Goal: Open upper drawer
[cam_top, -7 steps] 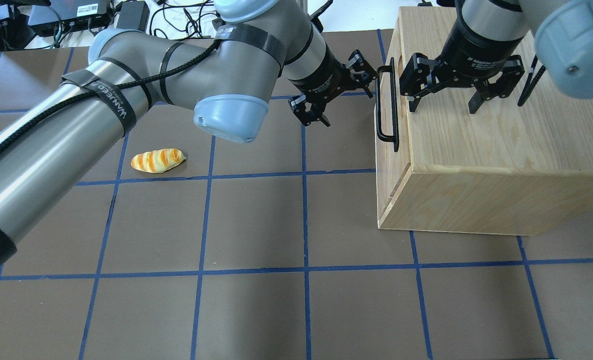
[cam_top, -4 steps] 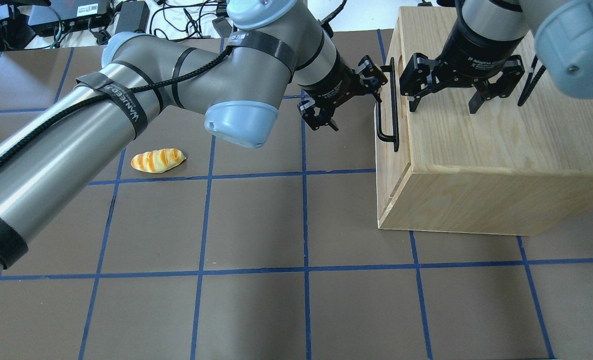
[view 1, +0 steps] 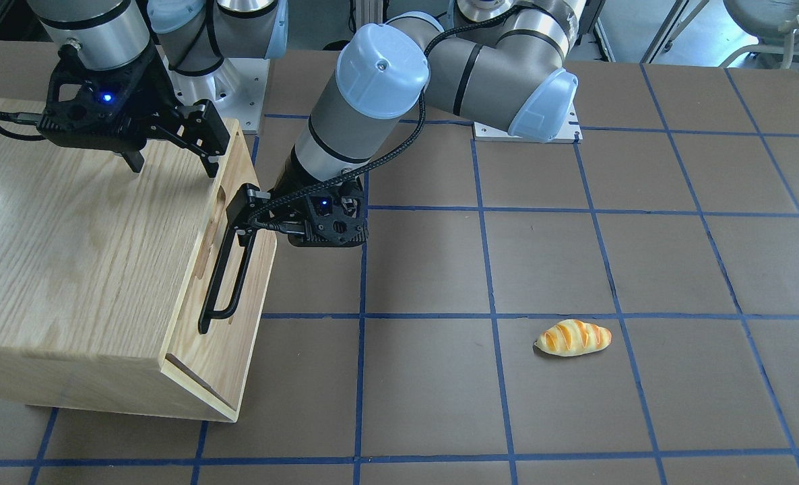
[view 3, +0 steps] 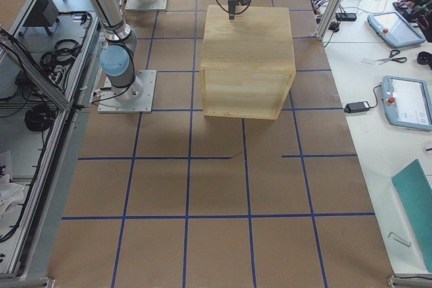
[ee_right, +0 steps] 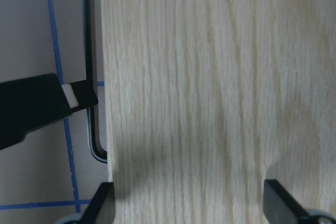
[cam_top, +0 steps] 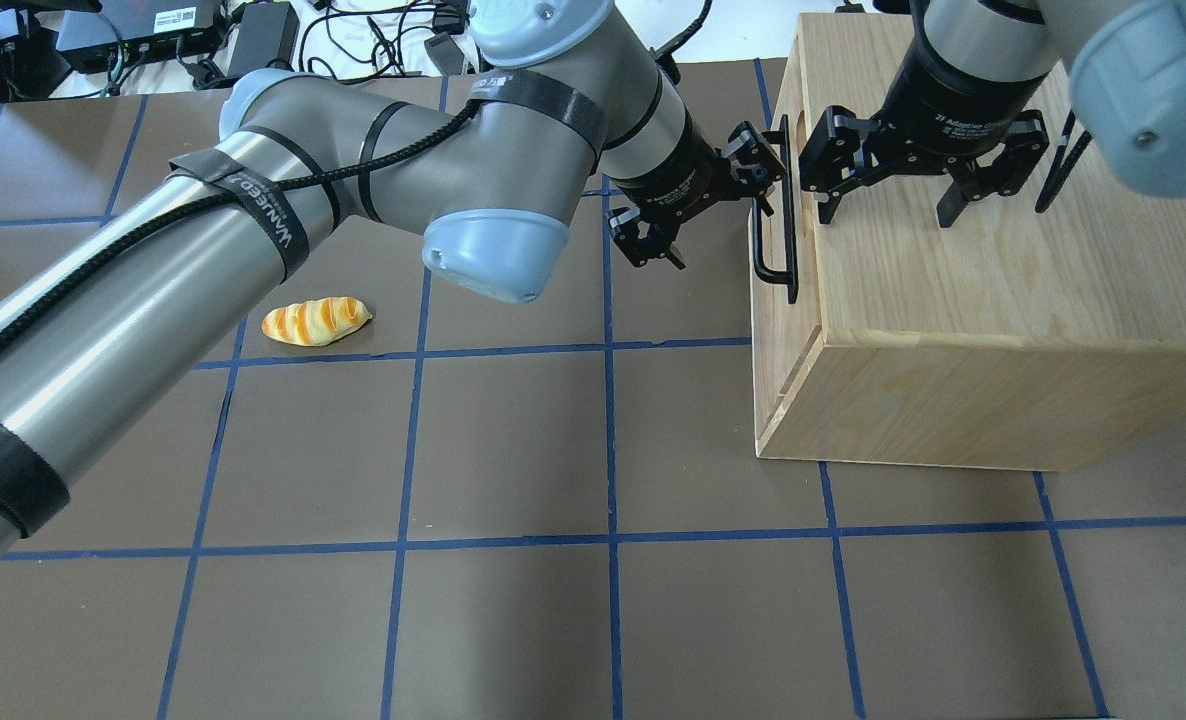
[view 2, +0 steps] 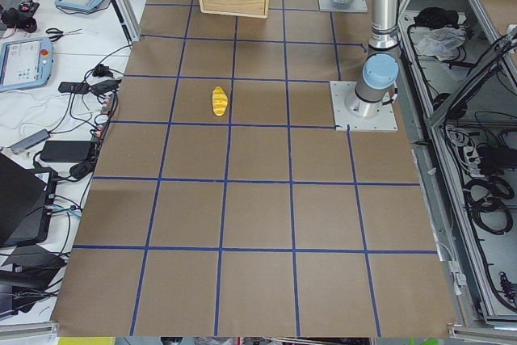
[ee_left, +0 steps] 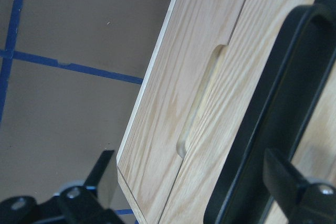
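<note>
The upper drawer [view 1: 254,266] is the light-wood front panel on the side of the oak box [cam_top: 993,300], with a long black bar handle [cam_top: 775,230] and an oval notch [ee_left: 202,103]. Its front sits about flush with the box. My left gripper [cam_top: 705,205] is open at the far end of the handle [view 1: 228,269]. In the left wrist view the bar [ee_left: 262,129] runs between its two fingers. My right gripper [cam_top: 888,205] is open, fingertips down on the box top [ee_right: 210,77].
A toy bread loaf [cam_top: 315,321] lies on the brown mat with blue grid lines, well to the left of the box; it also shows in the front view [view 1: 572,337]. Cables and electronics [cam_top: 133,35] lie beyond the mat's far edge.
My left gripper has moved slightly right, from close by the handle to a little closer, so that one finger now reaches past the bar. The right gripper and the box have not moved.
</note>
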Robot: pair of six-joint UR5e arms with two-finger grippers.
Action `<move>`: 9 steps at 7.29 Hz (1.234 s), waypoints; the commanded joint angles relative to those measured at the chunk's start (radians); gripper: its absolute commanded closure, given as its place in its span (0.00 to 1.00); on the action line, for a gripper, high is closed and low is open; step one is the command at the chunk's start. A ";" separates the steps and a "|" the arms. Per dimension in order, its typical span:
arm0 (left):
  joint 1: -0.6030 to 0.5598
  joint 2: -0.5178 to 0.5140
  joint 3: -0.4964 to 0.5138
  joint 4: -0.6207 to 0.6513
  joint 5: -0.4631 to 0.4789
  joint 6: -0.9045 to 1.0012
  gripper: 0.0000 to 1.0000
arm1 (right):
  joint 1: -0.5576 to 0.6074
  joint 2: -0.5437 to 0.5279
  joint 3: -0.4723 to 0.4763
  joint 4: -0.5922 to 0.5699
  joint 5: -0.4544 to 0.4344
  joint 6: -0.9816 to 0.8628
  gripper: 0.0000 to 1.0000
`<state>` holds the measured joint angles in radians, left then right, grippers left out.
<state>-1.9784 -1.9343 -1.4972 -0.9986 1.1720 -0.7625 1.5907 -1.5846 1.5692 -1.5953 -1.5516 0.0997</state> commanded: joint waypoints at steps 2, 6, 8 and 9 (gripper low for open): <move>-0.010 -0.011 0.000 0.002 0.001 0.009 0.00 | 0.000 0.000 0.000 0.000 0.001 0.000 0.00; -0.019 -0.028 0.002 0.017 0.000 0.023 0.00 | 0.000 0.000 0.000 0.000 0.001 0.000 0.00; -0.030 -0.032 0.017 0.017 0.000 0.020 0.00 | 0.000 0.000 0.000 0.000 -0.001 0.000 0.00; -0.030 -0.040 0.020 0.017 0.000 0.029 0.00 | -0.001 0.000 0.000 0.000 0.001 0.000 0.00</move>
<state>-2.0053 -1.9670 -1.4848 -0.9818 1.1721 -0.7403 1.5906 -1.5846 1.5692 -1.5953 -1.5519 0.0997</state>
